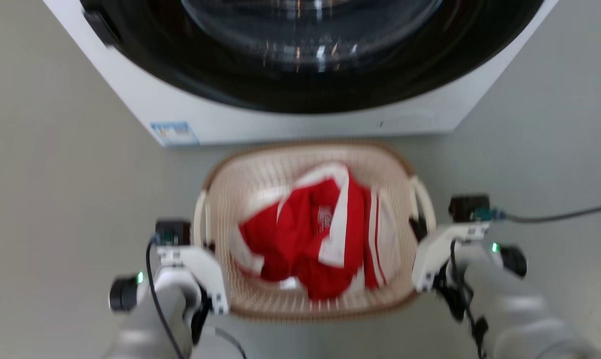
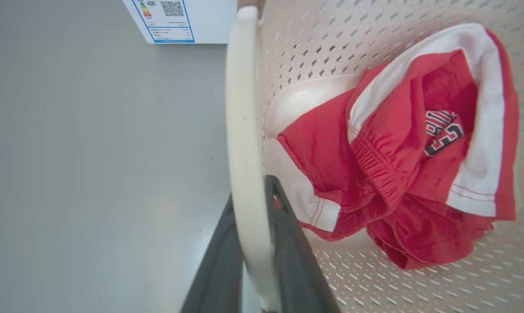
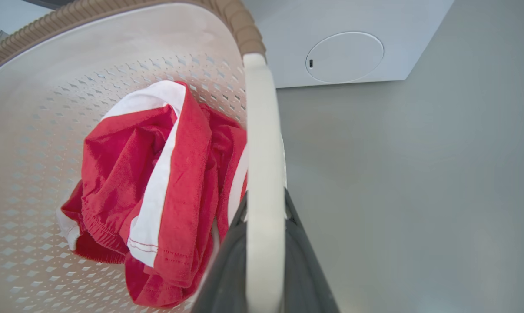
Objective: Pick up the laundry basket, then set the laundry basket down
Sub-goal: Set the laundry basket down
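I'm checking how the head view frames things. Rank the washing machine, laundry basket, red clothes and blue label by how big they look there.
Largest to smallest:
1. washing machine, though cropped by the frame
2. laundry basket
3. red clothes
4. blue label

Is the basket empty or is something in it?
Not empty. Crumpled red and white clothes lie inside the basket, seen in all three views.

The washing machine (image 1: 300, 124) is cut off by the head view's top edge and blurred; its label (image 1: 173, 133) cannot be read. The floor of the laundry basket (image 1: 260, 174) is partly hidden by red clothing (image 1: 305, 234)
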Available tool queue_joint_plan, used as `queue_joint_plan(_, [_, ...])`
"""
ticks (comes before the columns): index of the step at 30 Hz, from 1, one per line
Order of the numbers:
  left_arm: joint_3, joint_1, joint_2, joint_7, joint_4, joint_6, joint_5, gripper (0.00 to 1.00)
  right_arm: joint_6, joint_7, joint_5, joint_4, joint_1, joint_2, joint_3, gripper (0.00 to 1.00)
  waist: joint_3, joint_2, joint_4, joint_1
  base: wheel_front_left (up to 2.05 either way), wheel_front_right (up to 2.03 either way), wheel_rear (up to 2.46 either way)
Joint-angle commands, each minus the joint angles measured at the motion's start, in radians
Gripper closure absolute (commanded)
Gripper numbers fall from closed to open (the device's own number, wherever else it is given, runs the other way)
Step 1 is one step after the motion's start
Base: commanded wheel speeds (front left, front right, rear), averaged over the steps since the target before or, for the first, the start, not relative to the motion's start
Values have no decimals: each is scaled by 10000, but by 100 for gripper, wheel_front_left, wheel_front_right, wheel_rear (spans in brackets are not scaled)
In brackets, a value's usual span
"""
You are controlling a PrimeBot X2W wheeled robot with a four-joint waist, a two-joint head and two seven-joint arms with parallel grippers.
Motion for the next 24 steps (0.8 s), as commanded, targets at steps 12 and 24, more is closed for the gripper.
queue_joint_plan(12, [56, -2362, 302, -413, -96, 115, 310, 100, 79, -520, -1538, -100, -1793, 88, -1285, 100, 3541, 0, 434, 0, 0, 0, 0])
queue_joint_plan(24, [48, -3392, 258, -733, -157, 215, 476, 100, 79, -562, -4183, -99, -2396, 88, -3864, 100, 4752, 0, 669, 0, 0, 0, 0])
